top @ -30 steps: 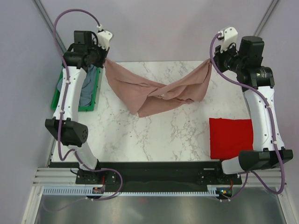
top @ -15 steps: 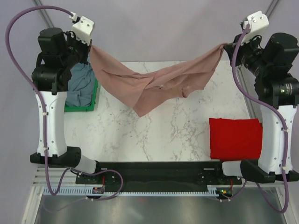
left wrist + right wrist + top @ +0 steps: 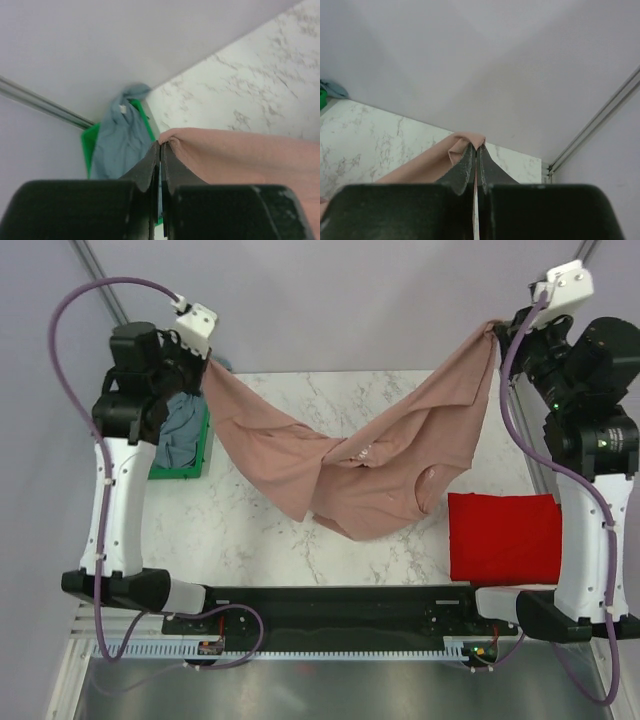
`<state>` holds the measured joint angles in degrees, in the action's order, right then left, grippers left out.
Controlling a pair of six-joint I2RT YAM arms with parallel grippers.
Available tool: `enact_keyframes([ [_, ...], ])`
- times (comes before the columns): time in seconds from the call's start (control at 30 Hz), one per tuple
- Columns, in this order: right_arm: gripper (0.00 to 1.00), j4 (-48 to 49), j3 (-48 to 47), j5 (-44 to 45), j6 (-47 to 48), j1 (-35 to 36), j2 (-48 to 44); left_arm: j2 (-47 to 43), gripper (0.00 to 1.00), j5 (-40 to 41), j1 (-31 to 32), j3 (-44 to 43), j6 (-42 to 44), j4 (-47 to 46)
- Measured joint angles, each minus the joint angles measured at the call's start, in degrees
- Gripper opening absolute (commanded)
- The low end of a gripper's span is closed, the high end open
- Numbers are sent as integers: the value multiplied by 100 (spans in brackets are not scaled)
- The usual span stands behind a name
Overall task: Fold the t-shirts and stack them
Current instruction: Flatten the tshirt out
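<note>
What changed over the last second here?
Both arms rose and spread apart, pulling the ends of the pink shirt higher. Its sagging middle swung toward the near edge and now hangs close to the red shirt. The left fingers and right fingers stayed shut on it. The red shirt, grey-blue shirt and green bin did not move.

**Matt cloth over a smooth marbled top**

The pink t-shirt [image 3: 270, 455] is soft, matt cloth, creased and draping. The red t-shirt [image 3: 503, 537], near right, is matt cloth lying smooth. The grey-blue t-shirt [image 3: 122, 140] is crumpled cloth. The bin [image 3: 180, 470] is green plastic. The table [image 3: 260, 540] looks like smooth, white, veined marble. The fingers [image 3: 145, 172] of the left gripper [image 3: 160, 146] are matt black plastic.
</note>
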<state>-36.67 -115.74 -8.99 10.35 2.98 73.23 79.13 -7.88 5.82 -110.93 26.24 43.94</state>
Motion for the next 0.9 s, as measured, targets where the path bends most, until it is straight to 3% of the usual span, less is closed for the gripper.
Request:
enact_keyframes([
  [0.13,0,63,859,-201,-7,0,103,603,6,-232,0,1023,0,-35],
  [0.2,0,101,1333,-326,-7,0,240,1097,21,-339,0,1303,2,-22],
  [0.4,0,76,2002,-621,-2,0,942,2938,50,-367,0,911,-328,13],
  [0.47,0,70,2050,-667,28,0,1117,3032,56,-490,9,914,-450,85],
  [0.57,0,74,2111,-710,79,0,1257,2592,56,-839,116,1364,-581,33],
  [0.63,0,103,2140,-758,81,0,1314,2159,56,-1023,369,1891,-632,57],
  [0.73,0,192,2232,-835,76,0,1405,1834,57,-1196,1290,2496,-719,136],
  [0.9,0,221,2277,-929,85,0,1633,2566,58,-1176,2715,2653,-848,136],
])
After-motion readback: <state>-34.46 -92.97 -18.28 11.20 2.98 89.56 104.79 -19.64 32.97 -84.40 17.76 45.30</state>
